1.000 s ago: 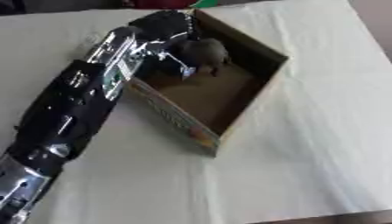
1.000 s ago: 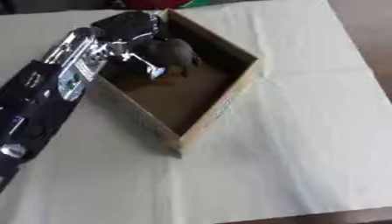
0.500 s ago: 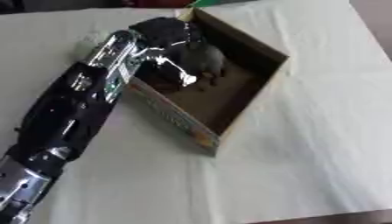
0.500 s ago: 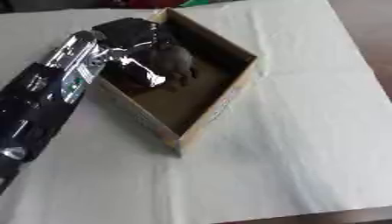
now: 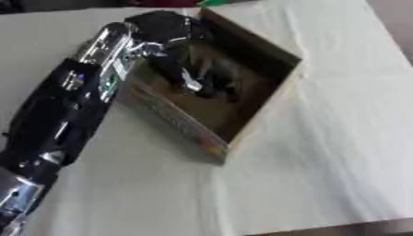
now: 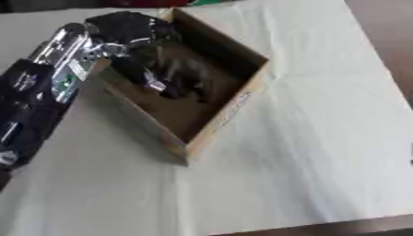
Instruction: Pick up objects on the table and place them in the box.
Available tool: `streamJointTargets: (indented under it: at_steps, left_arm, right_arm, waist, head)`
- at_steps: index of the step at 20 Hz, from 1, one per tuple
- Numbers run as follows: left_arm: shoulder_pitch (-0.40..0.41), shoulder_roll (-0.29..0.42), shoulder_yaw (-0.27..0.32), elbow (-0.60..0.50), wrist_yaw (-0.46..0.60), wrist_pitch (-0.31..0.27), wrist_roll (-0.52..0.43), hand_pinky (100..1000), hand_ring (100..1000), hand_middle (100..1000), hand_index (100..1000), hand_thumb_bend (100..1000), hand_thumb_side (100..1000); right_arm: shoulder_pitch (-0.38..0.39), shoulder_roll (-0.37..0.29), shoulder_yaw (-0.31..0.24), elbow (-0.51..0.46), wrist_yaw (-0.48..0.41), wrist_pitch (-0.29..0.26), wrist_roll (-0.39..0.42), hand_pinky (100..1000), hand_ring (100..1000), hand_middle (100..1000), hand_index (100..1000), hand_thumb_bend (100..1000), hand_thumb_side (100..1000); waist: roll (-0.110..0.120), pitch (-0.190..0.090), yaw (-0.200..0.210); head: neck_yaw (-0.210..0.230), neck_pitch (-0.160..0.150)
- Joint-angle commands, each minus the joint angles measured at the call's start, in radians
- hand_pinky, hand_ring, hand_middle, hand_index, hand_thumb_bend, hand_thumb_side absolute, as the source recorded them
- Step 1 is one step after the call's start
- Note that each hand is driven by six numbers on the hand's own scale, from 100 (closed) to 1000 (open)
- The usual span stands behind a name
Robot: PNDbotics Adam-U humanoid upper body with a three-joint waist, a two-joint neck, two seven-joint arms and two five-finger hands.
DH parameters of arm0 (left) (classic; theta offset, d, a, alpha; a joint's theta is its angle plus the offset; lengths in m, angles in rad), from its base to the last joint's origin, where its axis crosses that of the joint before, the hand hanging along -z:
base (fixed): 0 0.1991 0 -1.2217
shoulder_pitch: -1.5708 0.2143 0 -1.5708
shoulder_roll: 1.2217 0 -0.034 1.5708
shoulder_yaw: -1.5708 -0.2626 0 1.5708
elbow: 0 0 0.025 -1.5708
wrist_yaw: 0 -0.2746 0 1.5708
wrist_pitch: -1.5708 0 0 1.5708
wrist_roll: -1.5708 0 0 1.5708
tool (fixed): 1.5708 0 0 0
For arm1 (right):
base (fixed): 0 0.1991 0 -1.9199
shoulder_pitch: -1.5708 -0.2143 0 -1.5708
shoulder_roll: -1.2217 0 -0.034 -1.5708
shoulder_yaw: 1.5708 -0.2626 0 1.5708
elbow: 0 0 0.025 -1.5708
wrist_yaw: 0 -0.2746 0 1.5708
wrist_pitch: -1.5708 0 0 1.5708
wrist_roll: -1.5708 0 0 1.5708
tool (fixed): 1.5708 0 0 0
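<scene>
**op_remote:** ok so the thing I'm moving is a dark greyish lump (image 6: pixel 187 76), can't make out what it actually is. It's down inside the cardboard box (image 5: pixel 270 103), around the middle of the floor. Whether it's resting on the bottom or hanging just above it, I can't tell from my feed.

**benchlurker:** is your hand on it or not?

**op_remote:** my left hand (image 5: pixel 181 69) is reached over the box's left wall and down inside, right against that lump. Fingers (image 5: pixel 191 85) point mostly sideways into the box and overlap the object, but it's black on dark grey and smeared, so I honestly can't tell if they're curled round it or spread apart. Not gonna guess.

**benchlurker:** what about the rest of the scene?

**op_remote:** left arm (image 5: pixel 68 108) comes in from the lower left, black with shiny silver sections, lying diagonally up to the box's near-left edge. Box sits askew, one corner pointing toward me, printed stuff on its near outer side. It's on a table (image 6: pixel 322 138) covered in a pale cream cloth. Right hand shows in neither eye view.
</scene>
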Motion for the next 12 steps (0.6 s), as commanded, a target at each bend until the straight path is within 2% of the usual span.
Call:
streamJointTargets:
  at_steps: [1, 2, 4, 5, 8, 12]
  left_arm:
    - [-0.029, 0.036, 0.019, -0.060, 0.020, 0.000, 0.000, 653, 886, 854, 951, 801, 905]
    - [-0.030, 0.039, 0.024, -0.079, 0.027, 0.004, 0.007, 647, 874, 843, 940, 719, 902]
    - [-0.029, 0.047, 0.031, -0.114, 0.045, 0.015, 0.019, 647, 873, 842, 939, 711, 902]
    - [-0.029, 0.051, 0.033, -0.126, 0.054, 0.020, 0.022, 637, 847, 823, 917, 604, 901]
    - [-0.032, 0.087, 0.077, -0.211, 0.116, 0.058, 0.063, 636, 843, 825, 919, 579, 903]
    - [-0.020, 0.159, 0.112, -0.274, 0.143, 0.120, 0.061, 640, 856, 842, 935, 583, 906]
  right_arm:
    - [-0.002, -0.015, -0.009, -0.019, 0.000, 0.003, 0.000, 806, 1000, 693, 826, 100, 978]
    - [-0.002, -0.016, -0.008, -0.019, 0.000, 0.003, 0.000, 806, 1000, 693, 826, 100, 978]
    - [-0.001, -0.016, -0.008, -0.019, 0.000, 0.004, 0.001, 806, 1000, 693, 826, 100, 978]
    - [0.000, -0.016, -0.008, -0.019, 0.000, 0.004, 0.001, 805, 1000, 693, 825, 100, 978]
    - [0.007, -0.021, -0.011, -0.019, 0.002, 0.004, -0.002, 805, 1000, 693, 825, 100, 977]
    - [0.015, -0.028, -0.015, -0.019, 0.005, 0.003, -0.007, 805, 1000, 693, 825, 100, 976]
  waist:
    - [-0.003, -0.024, 0.003]
    - [-0.002, -0.026, 0.004]
    - [-0.002, -0.027, 0.007]
    - [-0.002, -0.028, 0.008]
    - [-0.002, -0.038, 0.023]
    - [-0.002, -0.046, 0.036]
  head:
    - [-0.005, 0.005]
    - [-0.005, 0.007]
    - [-0.006, 0.009]
    - [-0.006, 0.010]
    - [-0.014, 0.014]
    - [-0.020, 0.014]
